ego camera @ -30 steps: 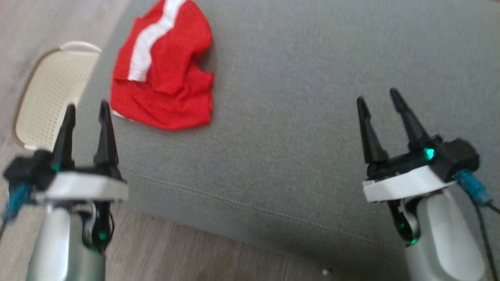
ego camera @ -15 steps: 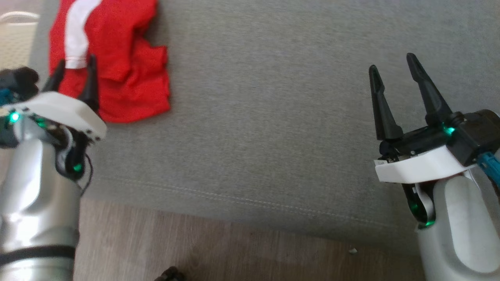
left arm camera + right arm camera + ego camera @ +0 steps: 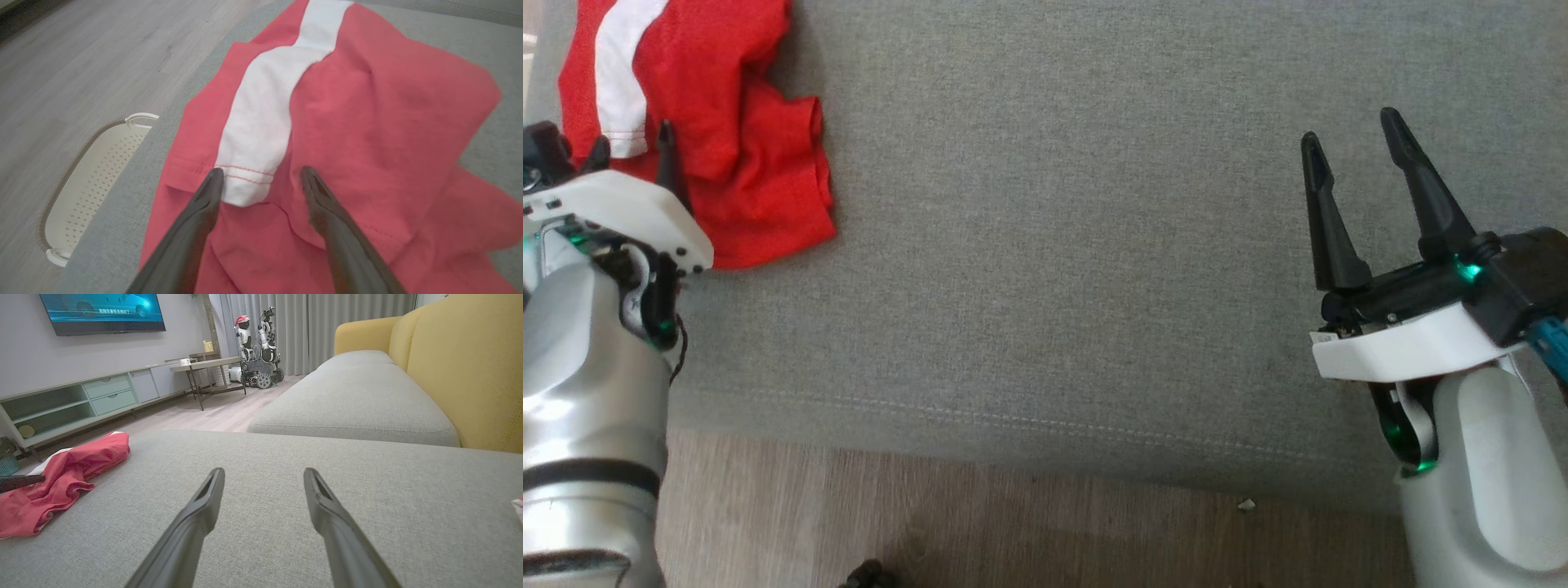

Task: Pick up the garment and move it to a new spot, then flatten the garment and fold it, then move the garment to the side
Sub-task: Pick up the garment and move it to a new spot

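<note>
Soft, even daylight throughout; slight motion blur in the left wrist view's edges.

- The garment (image 3: 743, 163) is red, with a broad white stripe (image 3: 617, 73) ending at a stitched hem.
- It lies crumpled in loose folds at the left end of the grey cushion (image 3: 1054, 245), near its edge.

Head looks steeply down; all views share the cushion (image 3: 1054, 245) and garment (image 3: 743, 180).

Silver forearms (image 3: 1478, 490), black tapered fingers (image 3: 1421, 196)
</note>
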